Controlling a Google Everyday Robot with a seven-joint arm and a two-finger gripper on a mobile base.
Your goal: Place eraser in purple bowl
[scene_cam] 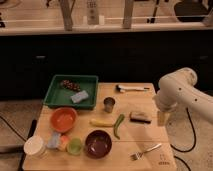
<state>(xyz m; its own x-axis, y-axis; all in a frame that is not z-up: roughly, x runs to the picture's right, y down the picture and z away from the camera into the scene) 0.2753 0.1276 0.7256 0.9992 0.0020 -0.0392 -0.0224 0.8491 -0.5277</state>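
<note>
The eraser [140, 117], a small tan-topped block on a dark base, lies on the wooden table [150, 137] right of centre. The purple bowl [98, 143] stands near the table's front edge, left of and in front of the eraser, and looks empty. My white arm [182, 92] comes in from the right. Its gripper [162, 118] hangs pointing down at the table's right edge, just right of the eraser and apart from it.
A green tray [55, 97] at back left holds a pale grey-blue block [79, 96] and a dark item [70, 85]. An orange bowl [63, 119], metal cup [109, 104], banana [101, 122], green pepper [119, 125], fork [146, 151], green cup [75, 145] and white-handled tool [132, 88] are on the table.
</note>
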